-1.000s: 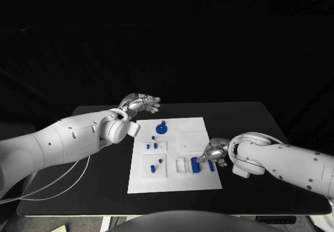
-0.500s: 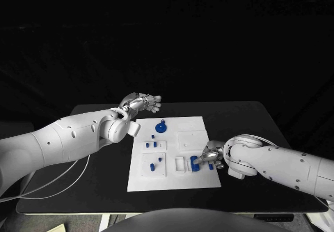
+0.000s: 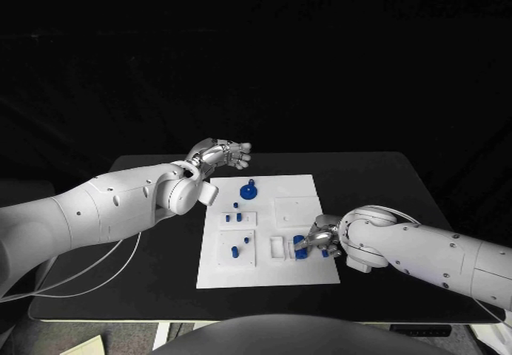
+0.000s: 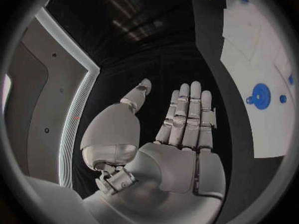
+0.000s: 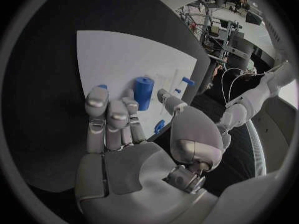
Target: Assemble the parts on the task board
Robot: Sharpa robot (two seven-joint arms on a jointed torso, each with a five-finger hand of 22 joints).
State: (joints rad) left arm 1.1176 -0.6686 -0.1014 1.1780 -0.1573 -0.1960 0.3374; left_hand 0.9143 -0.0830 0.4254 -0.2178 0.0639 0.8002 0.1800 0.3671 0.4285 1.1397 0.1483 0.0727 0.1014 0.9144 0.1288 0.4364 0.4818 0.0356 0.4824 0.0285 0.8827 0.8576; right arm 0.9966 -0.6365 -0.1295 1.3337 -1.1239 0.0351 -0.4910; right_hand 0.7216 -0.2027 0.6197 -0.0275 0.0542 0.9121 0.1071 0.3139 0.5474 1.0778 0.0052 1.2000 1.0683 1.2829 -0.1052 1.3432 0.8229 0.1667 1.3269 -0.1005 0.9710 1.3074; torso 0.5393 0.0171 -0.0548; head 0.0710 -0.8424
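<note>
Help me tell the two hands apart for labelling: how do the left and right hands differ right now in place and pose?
The left hand is off the far left corner of the task board, over the black table; the right hand is over the board's near right part. The left hand's fingers lie straight and together, away from any part; the right hand's fingers curl close to a blue cylinder. Both are silver, and neither plainly holds anything.
</note>
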